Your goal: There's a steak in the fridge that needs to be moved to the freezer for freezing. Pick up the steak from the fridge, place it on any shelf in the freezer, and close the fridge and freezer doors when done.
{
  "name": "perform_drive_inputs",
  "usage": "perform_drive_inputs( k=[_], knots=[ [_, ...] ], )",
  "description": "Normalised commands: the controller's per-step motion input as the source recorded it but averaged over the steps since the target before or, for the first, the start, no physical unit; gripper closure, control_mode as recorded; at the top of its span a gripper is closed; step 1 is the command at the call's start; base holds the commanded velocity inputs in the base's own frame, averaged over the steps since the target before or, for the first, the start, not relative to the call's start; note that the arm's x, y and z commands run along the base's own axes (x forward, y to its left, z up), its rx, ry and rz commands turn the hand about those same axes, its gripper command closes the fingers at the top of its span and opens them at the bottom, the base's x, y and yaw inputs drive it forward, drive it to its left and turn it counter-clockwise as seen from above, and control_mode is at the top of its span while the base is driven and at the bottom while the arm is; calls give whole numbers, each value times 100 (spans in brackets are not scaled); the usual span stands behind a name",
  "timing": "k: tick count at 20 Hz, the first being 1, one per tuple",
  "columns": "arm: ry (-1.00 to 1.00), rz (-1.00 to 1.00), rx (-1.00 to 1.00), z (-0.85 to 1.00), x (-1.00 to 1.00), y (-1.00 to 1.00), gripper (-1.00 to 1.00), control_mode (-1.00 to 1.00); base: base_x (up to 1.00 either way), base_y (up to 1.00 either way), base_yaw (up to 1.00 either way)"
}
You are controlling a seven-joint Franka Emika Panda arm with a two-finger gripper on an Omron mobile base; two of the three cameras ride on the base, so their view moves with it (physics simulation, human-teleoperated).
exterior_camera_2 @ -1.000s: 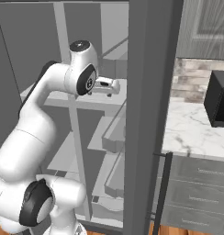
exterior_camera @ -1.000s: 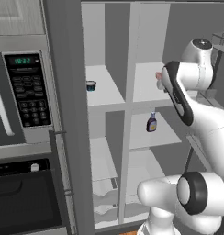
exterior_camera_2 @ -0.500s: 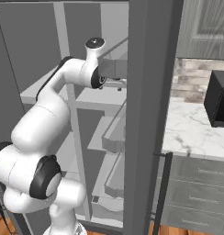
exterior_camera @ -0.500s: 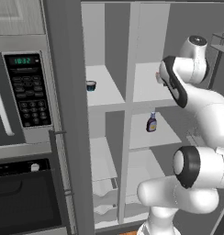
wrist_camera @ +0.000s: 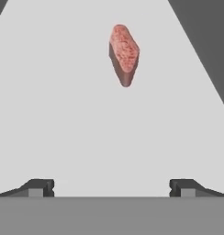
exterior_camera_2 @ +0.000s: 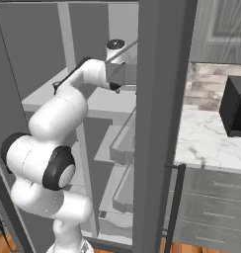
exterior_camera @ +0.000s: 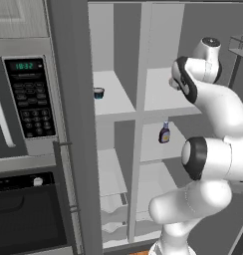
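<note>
The steak (wrist_camera: 124, 54), a pinkish-red lump with a paler edge, lies on a white fridge shelf (wrist_camera: 63, 114) ahead of my gripper (wrist_camera: 111, 188). The gripper is open, its two dark fingertips (wrist_camera: 40, 187) set wide apart and well short of the steak, with nothing between them. From the base, my arm reaches into the upper shelf of the fridge (exterior_camera: 161, 94), the wider right compartment. The freezer (exterior_camera: 113, 102) is the narrow compartment to its left. Both doors stand open: the freezer door (exterior_camera: 73, 139) at the left, the fridge door (exterior_camera_2: 162, 123) at the right.
A small dark cup (exterior_camera: 98, 92) sits on a freezer shelf. A purple-blue bottle (exterior_camera: 165, 133) stands on the fridge shelf below my arm. A microwave (exterior_camera: 24, 99) and black oven (exterior_camera: 24, 219) are left of the unit; a marble counter (exterior_camera_2: 211, 143) is right.
My arm has stretched further into the upper fridge shelf, and the hand has moved deeper behind the fridge door edge. The cup and bottle have not moved.
</note>
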Motion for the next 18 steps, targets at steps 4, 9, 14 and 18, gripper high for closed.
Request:
perform_drive_inputs(
  k=[4, 9, 14, 18],
  knots=[
    [0, 0, 0, -39, 44, 0, -100, -100, 0, 0, 0],
    [0, 0, 0, -24, 48, -6, -100, -100, 0, 0, 0],
    [5, 0, 0, -9, 45, -15, -100, -100, 0, 0, 0],
    [7, 0, 0, -5, 45, -15, -100, -100, 0, 0, 0]
  ],
)
